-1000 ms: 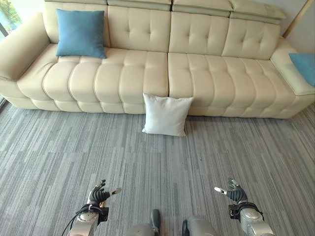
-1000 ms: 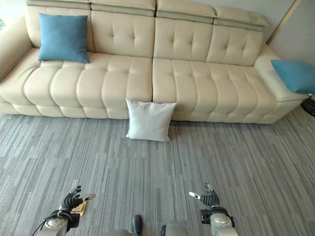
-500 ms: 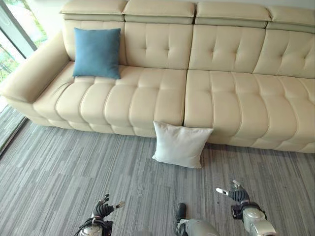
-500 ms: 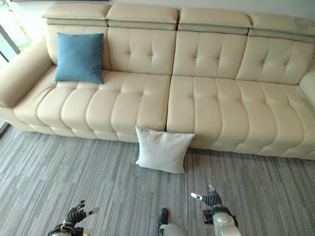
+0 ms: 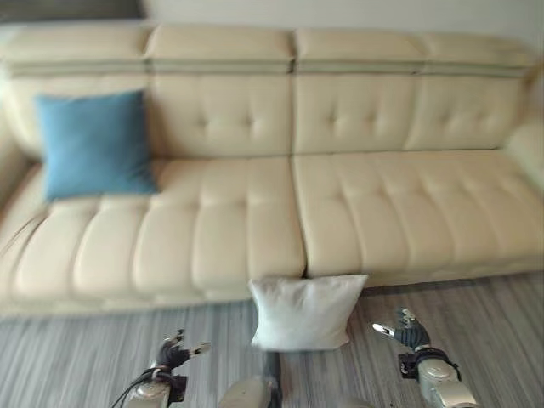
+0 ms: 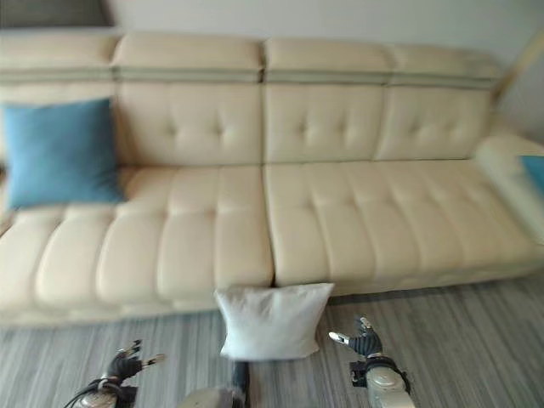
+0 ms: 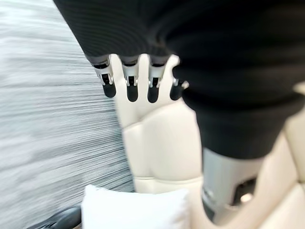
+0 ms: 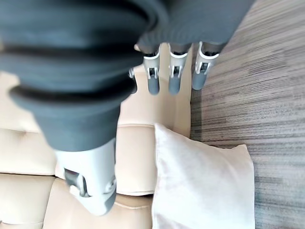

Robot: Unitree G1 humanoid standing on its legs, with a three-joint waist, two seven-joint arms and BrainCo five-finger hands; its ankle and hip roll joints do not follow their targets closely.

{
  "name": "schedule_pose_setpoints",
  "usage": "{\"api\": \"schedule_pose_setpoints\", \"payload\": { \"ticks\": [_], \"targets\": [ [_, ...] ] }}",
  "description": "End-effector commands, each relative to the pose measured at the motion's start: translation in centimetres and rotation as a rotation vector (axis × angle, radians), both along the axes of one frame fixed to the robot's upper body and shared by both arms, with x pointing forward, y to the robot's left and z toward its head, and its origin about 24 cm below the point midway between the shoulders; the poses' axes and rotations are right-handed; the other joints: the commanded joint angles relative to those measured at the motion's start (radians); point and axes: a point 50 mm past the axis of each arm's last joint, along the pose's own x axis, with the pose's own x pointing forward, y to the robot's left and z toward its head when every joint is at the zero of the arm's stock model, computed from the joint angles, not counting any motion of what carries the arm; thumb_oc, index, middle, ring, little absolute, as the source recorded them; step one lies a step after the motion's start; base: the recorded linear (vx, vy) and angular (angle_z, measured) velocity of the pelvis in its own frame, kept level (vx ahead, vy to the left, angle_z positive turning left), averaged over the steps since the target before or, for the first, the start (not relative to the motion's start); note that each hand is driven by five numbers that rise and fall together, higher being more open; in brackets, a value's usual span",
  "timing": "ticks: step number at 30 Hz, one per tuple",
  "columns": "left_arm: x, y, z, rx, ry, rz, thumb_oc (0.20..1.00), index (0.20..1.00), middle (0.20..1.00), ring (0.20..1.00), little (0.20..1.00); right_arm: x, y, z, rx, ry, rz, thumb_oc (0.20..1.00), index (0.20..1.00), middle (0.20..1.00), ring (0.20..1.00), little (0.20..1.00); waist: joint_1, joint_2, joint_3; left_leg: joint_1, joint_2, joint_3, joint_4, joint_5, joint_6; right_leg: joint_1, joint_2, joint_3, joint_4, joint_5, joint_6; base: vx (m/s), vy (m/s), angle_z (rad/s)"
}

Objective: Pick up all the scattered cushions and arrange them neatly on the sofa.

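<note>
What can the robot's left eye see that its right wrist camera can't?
The left eye view alone shows the blue cushion leaning on the sofa's backrest, and the left hand low over the carpet. The right wrist view alone shows the right hand from close, its fingers straight and holding nothing. Both show the white cushion on the carpet, leaning against the front of the cream sofa.
</note>
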Motion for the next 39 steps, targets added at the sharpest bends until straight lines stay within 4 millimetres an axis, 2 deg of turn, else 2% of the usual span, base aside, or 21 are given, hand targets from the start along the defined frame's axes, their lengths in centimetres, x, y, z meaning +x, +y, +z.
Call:
{"api": "schedule_pose_setpoints", "payload": {
  "ticks": [1, 6, 11, 15, 18, 20, 22, 23, 24, 25, 27, 28, 30, 31, 32, 34, 36, 37, 38, 39],
  "targets": [
    [-1.4, 0.3, -0.3, 0.016, 0.016, 0.017, 1.000, 1.000, 1.000, 1.000, 1.000, 2.7, -1.3, 1.8, -0.062, -0.081, 0.021, 1.000, 1.000, 1.000, 1.000, 1.000, 0.028, 0.003, 0.001, 0.004, 0.064, -0.049, 0.097, -0.134, -0.084, 0.055, -0.020, -0.051, -0.311, 0.181, -0.002, 0.09, -0.054, 0.29],
    [-1.9, 0.4, -0.7, 0.021, 0.034, 0.024, 1.000, 1.000, 1.000, 1.000, 1.000, 2.4, -1.9, 1.8, -0.078, -0.075, 0.014, 1.000, 1.000, 1.000, 1.000, 1.000, 0.019, -0.009, -0.012, 0.039, 0.054, -0.054, 0.088, -0.147, -0.095, 0.101, -0.016, -0.034, -0.408, 0.206, 0.011, 0.08, -0.092, 0.46],
    [-2.6, 0.2, -1.1, 0.013, 0.059, 0.020, 1.000, 1.000, 1.000, 1.000, 1.000, 2.1, -2.3, 1.8, -0.091, -0.067, 0.018, 1.000, 1.000, 1.000, 1.000, 1.000, 0.020, -0.010, -0.040, 0.072, 0.059, -0.063, 0.063, -0.144, -0.108, 0.159, 0.007, -0.037, -0.450, 0.195, 0.001, 0.07, -0.098, -0.07],
    [-3.0, -0.3, -1.5, -0.006, 0.083, 0.010, 1.000, 1.000, 1.000, 1.000, 1.000, 1.5, -2.5, 1.6, -0.088, -0.049, 0.018, 1.000, 1.000, 1.000, 1.000, 1.000, 0.013, 0.001, -0.055, 0.107, 0.067, -0.079, 0.010, -0.119, -0.124, 0.204, 0.033, -0.044, -0.499, 0.185, -0.010, 0.05, -0.126, 0.02],
    [-3.1, -0.7, -1.7, -0.022, 0.089, 0.009, 1.000, 1.000, 1.000, 1.000, 1.000, 1.3, -2.5, 1.4, -0.091, -0.038, 0.012, 1.000, 1.000, 1.000, 1.000, 1.000, 0.013, 0.004, -0.054, 0.109, 0.072, -0.084, 0.003, -0.117, -0.124, 0.199, 0.036, -0.048, -0.489, 0.179, -0.011, -0.02, -0.031, -0.03],
    [-3.0, -0.9, -1.7, -0.028, 0.083, 0.014, 1.000, 1.000, 1.000, 1.000, 1.000, 1.4, -2.5, 1.4, -0.102, -0.034, 0.020, 1.000, 1.000, 1.000, 1.000, 1.000, 0.013, 0.010, -0.039, 0.104, 0.078, -0.087, 0.006, -0.121, -0.118, 0.152, 0.030, -0.051, -0.412, 0.177, -0.007, -0.10, -0.015, -0.09],
    [-2.4, -0.6, -1.4, -0.021, 0.067, 0.024, 1.000, 1.000, 1.000, 1.000, 1.000, 2.2, -2.5, 1.9, -0.136, -0.045, 0.049, 1.000, 1.000, 1.000, 1.000, 1.000, 0.004, 0.018, 0.002, 0.082, 0.090, -0.087, 0.027, -0.125, -0.106, 0.036, 0.025, -0.022, -0.252, 0.199, 0.019, -0.20, -0.051, -0.30],
    [-1.9, -0.4, -1.2, -0.010, 0.057, 0.029, 1.000, 1.000, 1.000, 1.000, 1.000, 2.5, -2.4, 2.0, -0.142, -0.048, 0.054, 1.000, 1.000, 1.000, 1.000, 1.000, -0.003, 0.016, 0.016, 0.058, 0.094, -0.086, 0.048, -0.129, -0.105, -0.002, 0.027, 0.011, -0.215, 0.199, 0.026, -0.17, -0.106, -0.40],
    [-1.5, -0.2, -1.0, -0.005, 0.045, 0.032, 1.000, 1.000, 1.000, 1.000, 1.000, 2.8, -2.4, 2.1, -0.145, -0.051, 0.056, 1.000, 1.000, 1.000, 1.000, 1.000, 0.001, 0.017, 0.023, 0.042, 0.098, -0.081, 0.063, -0.133, -0.106, -0.023, 0.021, 0.027, -0.213, 0.196, 0.024, -0.12, -0.181, -0.28],
    [-1.1, 0.5, -0.7, 0.025, 0.047, 0.052, 1.000, 1.000, 1.000, 1.000, 1.000, 3.6, -2.8, 2.6, -0.188, -0.068, 0.062, 1.000, 1.000, 1.000, 1.000, 1.000, 0.009, 0.017, 0.036, 0.022, 0.107, -0.074, 0.072, -0.134, -0.115, -0.015, -0.004, 0.012, -0.269, 0.187, 0.012, -0.06, -0.222, -0.04],
    [-0.6, 0.8, -0.5, 0.036, 0.034, 0.046, 1.000, 1.000, 1.000, 1.000, 1.000, 3.4, -3.0, 2.4, -0.169, -0.056, 0.036, 1.000, 1.000, 1.000, 1.000, 1.000, 0.001, 0.005, 0.030, -0.005, 0.104, -0.090, 0.091, -0.131, -0.121, 0.002, 0.004, 0.027, -0.302, 0.184, 0.003, -0.02, -0.230, 0.00],
    [0.1, 0.6, 0.1, 0.017, -0.014, 0.058, 1.000, 1.000, 1.000, 1.000, 1.000, 3.6, -3.5, 2.7, -0.187, -0.057, 0.031, 1.000, 1.000, 1.000, 1.000, 1.000, 0.009, -0.009, 0.036, -0.040, 0.126, -0.096, 0.123, -0.126, -0.142, -0.014, 0.010, 0.028, -0.327, 0.172, -0.010, -0.07, -0.289, 0.08],
    [1.1, 0.3, 0.5, -0.002, -0.052, 0.063, 1.000, 1.000, 1.000, 1.000, 1.000, 4.3, -4.1, 3.5, -0.215, -0.087, 0.023, 1.000, 1.000, 1.000, 1.000, 1.000, 0.011, -0.011, 0.056, -0.093, 0.155, -0.113, 0.140, -0.104, -0.164, -0.040, 0.026, 0.002, -0.339, 0.175, -0.027, -0.10, -0.287, 0.12],
    [1.1, 0.3, 0.5, -0.002, -0.052, 0.063, 1.000, 1.000, 1.000, 1.000, 1.000, 4.3, -4.1, 3.5, -0.215, -0.087, 0.023, 1.000, 1.000, 1.000, 1.000, 1.000, 0.009, -0.010, 0.054, -0.097, 0.155, -0.115, 0.142, -0.104, -0.165, -0.041, 0.026, -0.001, -0.340, 0.176, -0.028, -0.12, -0.229, 0.16],
    [2.3, -0.2, 1.0, -0.015, -0.092, 0.066, 1.000, 1.000, 1.000, 1.000, 1.000, 5.0, -4.9, 4.4, -0.242, -0.118, 0.002, 1.000, 1.000, 1.000, 1.000, 1.000, 0.010, -0.005, 0.086, -0.131, 0.169, -0.122, 0.146, -0.083, -0.178, -0.061, 0.025, -0.041, -0.339, 0.170, -0.036, -0.15, -0.190, 0.31],
    [4.2, -0.9, 1.8, -0.023, -0.148, 0.054, 1.000, 1.000, 1.000, 1.000, 1.000, 6.0, -5.4, 5.3, -0.257, -0.148, -0.022, 1.000, 1.000, 1.000, 1.000, 1.000, 0.001, -0.001, 0.123, -0.190, 0.181, -0.124, 0.178, -0.067, -0.187, -0.101, 0.018, -0.067, -0.316, 0.161, -0.054, -0.18, -0.164, 0.34],
    [5.6, -1.5, 2.5, -0.028, -0.188, 0.040, 1.000, 1.000, 1.000, 1.000, 1.000, 7.0, -5.5, 6.0, -0.271, -0.171, -0.029, 1.000, 1.000, 1.000, 1.000, 1.000, 0.000, 0.000, 0.137, -0.239, 0.148, -0.141, 0.210, -0.080, -0.177, -0.143, 0.022, -0.075, -0.303, 0.159, -0.062, -0.09, -0.089, 0.51],
    [5.6, -1.5, 2.5, -0.029, -0.189, 0.041, 1.000, 1.000, 1.000, 1.000, 1.000, 7.0, -5.5, 6.0, -0.271, -0.171, -0.029, 1.000, 1.000, 1.000, 1.000, 1.000, -0.001, 0.000, 0.136, -0.241, 0.148, -0.142, 0.212, -0.081, -0.176, -0.145, 0.022, -0.075, -0.302, 0.159, -0.062, -0.03, -0.107, 0.32],
    [6.9, -1.9, 3.3, -0.035, -0.228, 0.044, 1.000, 1.000, 1.000, 1.000, 1.000, 8.1, -5.3, 6.6, -0.280, -0.193, -0.032, 1.000, 1.000, 1.000, 1.000, 1.000, -0.005, -0.001, 0.158, -0.287, 0.126, -0.141, 0.262, -0.120, -0.175, -0.196, 0.030, -0.066, -0.265, 0.138, -0.060, 0.00, -0.061, 0.18],
    [6.9, -1.9, 3.3, -0.035, -0.228, 0.044, 1.000, 1.000, 1.000, 1.000, 1.000, 8.1, -5.3, 6.6, -0.280, -0.193, -0.032, 1.000, 1.000, 1.000, 1.000, 1.000, -0.005, -0.001, 0.158, -0.287, 0.126, -0.141, 0.262, -0.120, -0.175, -0.196, 0.030, -0.066, -0.265, 0.138, -0.060, -0.04, -0.051, 0.20]
  ]
}}
